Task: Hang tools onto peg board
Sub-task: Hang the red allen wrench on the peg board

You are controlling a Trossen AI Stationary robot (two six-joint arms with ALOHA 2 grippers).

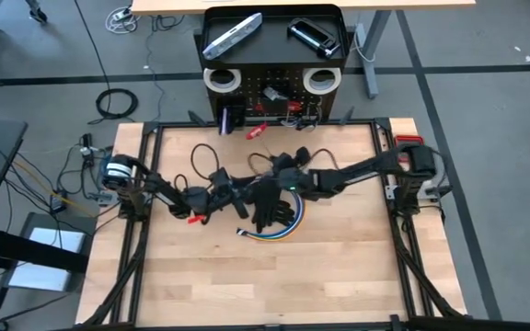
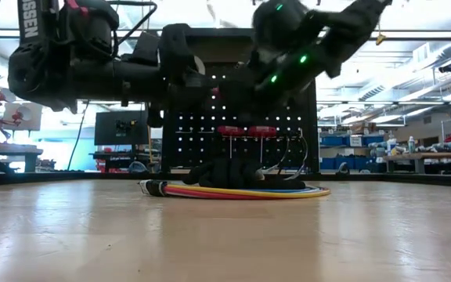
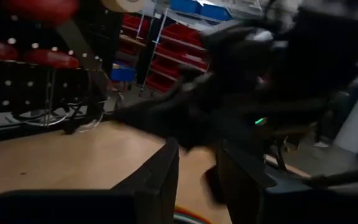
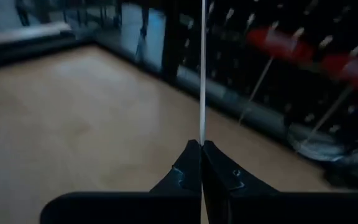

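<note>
The right gripper (image 4: 201, 146) has its jaws pinched together on a thin pale shaft (image 4: 202, 68) that runs straight out from the fingertips — part of a red-handled tool. Beyond the tips stands the peg board (image 4: 328, 37), red-handled tools (image 4: 309, 51) already on its pegs. The left gripper (image 3: 194, 165), jaws partly apart with nothing visibly between them, is in the air, higher than the colourful cable coil (image 1: 279, 230) at mid-table. To hang well, keep the shaft firmly gripped and lift it squarely toward a free peg.
</note>
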